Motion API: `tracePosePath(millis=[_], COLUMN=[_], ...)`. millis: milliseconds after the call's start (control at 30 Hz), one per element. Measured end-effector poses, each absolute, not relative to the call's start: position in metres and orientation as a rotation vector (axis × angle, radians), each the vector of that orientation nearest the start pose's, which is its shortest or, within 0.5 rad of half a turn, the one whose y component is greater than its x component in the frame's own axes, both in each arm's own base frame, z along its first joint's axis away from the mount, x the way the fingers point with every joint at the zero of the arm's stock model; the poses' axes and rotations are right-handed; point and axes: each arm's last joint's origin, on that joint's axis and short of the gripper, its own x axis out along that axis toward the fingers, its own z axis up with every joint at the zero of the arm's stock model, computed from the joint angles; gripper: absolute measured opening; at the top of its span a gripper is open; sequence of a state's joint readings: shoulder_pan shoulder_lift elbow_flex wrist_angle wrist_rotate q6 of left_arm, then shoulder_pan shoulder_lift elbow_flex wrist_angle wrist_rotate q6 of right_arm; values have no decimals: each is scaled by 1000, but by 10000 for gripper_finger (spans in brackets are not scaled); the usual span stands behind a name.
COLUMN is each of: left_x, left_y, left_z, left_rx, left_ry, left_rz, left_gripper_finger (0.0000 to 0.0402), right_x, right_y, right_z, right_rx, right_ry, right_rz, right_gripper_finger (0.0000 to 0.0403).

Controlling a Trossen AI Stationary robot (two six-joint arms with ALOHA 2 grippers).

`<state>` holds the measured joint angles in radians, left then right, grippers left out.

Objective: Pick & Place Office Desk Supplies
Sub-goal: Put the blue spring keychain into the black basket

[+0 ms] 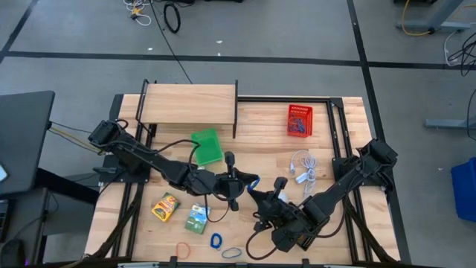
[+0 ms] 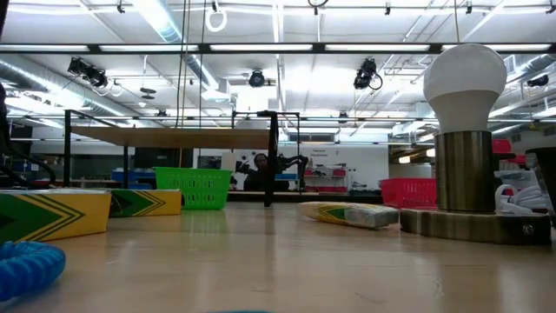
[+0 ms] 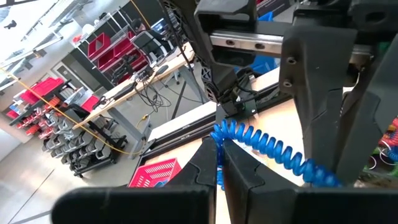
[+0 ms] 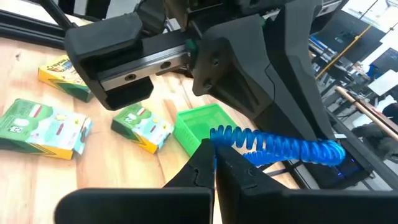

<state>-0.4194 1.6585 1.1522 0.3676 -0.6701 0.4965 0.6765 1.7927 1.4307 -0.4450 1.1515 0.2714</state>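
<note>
Both grippers, left gripper (image 3: 219,163) and right gripper (image 4: 214,163), pinch 1 blue coiled plastic loop (image 4: 273,144) mid-table; packets and loops remain unplaced.

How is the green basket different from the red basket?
The green basket is bright green, while the red basket is red. The green basket sits turned askew, but the red basket sits square to the table. Both are small mesh baskets standing upright.

My matt black plastic fingers (image 4: 249,180); glossy blue coiled plastic loop (image 4: 273,146); smooth pale wooden desk (image 1: 260,145); green plastic mesh basket (image 1: 207,147).
</note>
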Motion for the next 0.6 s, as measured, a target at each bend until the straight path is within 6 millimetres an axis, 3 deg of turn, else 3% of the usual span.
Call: tracePosePath(millis=[200, 600], left_x=[351, 351], left_y=[-137, -137], left_z=[288, 288], left_rx=[563, 554], left_ry=[177, 170], left_rz=[216, 199], left_gripper_finger=[9, 9], right_x=[317, 333], right_y=[217, 198], right_z=[273, 271], right_rx=[-377, -330], right_ry=[437, 495], right_rz=[-497, -453], right_gripper_finger=[23, 158])
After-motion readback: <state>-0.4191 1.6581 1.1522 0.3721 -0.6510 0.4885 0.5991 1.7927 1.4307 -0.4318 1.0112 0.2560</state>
